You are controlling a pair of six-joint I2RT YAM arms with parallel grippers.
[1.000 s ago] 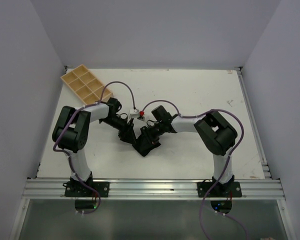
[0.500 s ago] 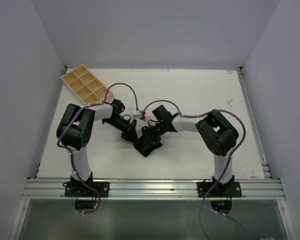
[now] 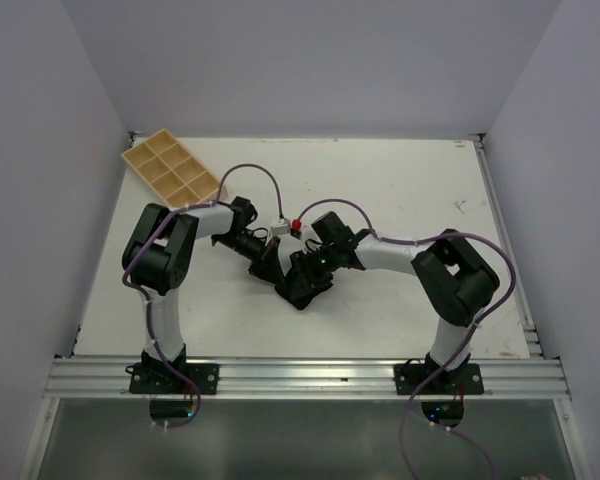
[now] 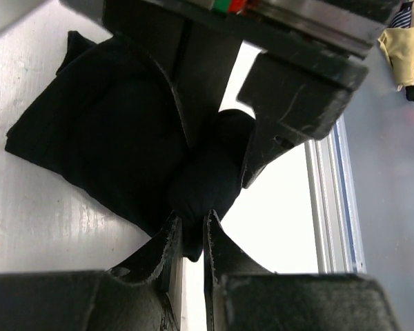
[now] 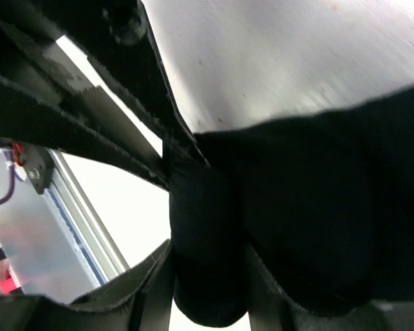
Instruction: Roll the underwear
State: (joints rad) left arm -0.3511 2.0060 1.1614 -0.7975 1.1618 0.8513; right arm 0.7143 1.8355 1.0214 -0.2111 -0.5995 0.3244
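Observation:
The underwear [image 3: 302,292] is a black fabric bundle on the white table, partly rolled, lying between the two arms. My left gripper [image 3: 271,263] comes at it from the left. In the left wrist view that gripper [image 4: 191,219] is shut on a rolled end of the underwear [image 4: 110,145]. My right gripper [image 3: 308,268] comes from the right, tip to tip with the left one. In the right wrist view its fingers [image 5: 159,283] are on both sides of the thick roll [image 5: 207,276], and the right gripper [image 5: 207,256] is opening around it. The rest of the garment [image 5: 317,207] spreads to the right.
A wooden compartment tray [image 3: 170,170] lies at the table's back left corner. A small white and red part [image 3: 286,225] hangs on the cables just behind the grippers. A metal rail [image 3: 300,375] runs along the near edge, and grey walls stand on three sides.
The left gripper moved right to the underwear and closed on its rolled end. The right arm's elbow swung right and its jaws widened a little around the roll.

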